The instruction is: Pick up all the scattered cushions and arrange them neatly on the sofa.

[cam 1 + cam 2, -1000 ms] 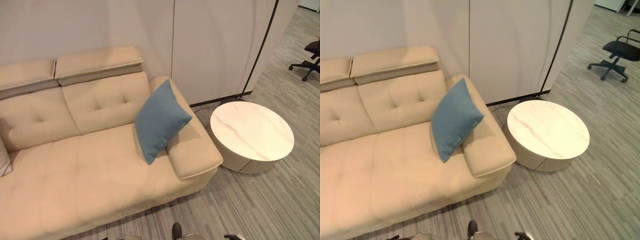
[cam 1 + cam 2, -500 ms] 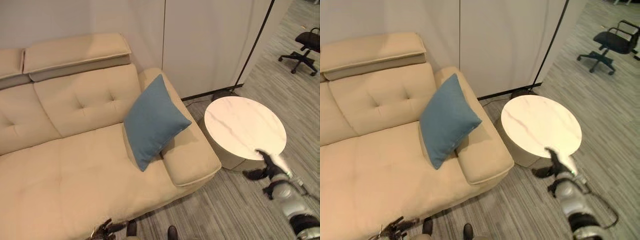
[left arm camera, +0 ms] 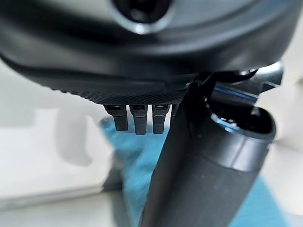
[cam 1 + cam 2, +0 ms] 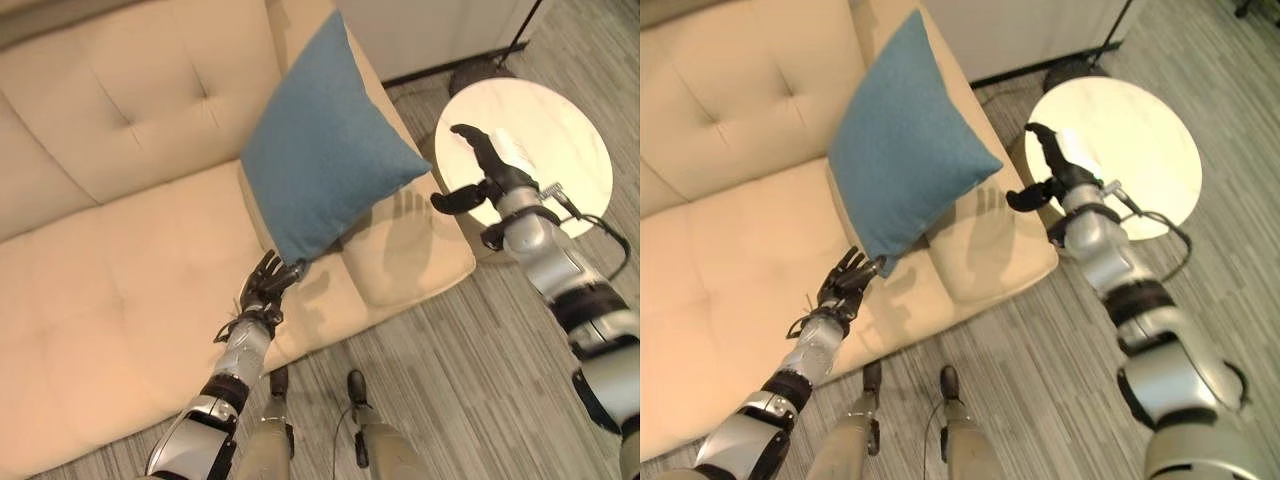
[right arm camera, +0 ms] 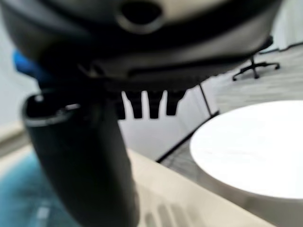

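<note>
Blue cushion (image 4: 325,140) on cream tufted sofa (image 4: 120,250). Beside the sofa, round table (image 4: 560,130) with white top, faint grey veining and beige base, on grey striped carpet (image 4: 470,400). Both hands (image 4: 265,285) (image 4: 485,165) dark.

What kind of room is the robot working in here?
Probably a lounge corner of an office or a mock living room. A cream tufted sofa holds a blue square cushion leaning against its armrest, a round white marble-top side table stands beside it, and the floor is grey striped carpet.
</note>
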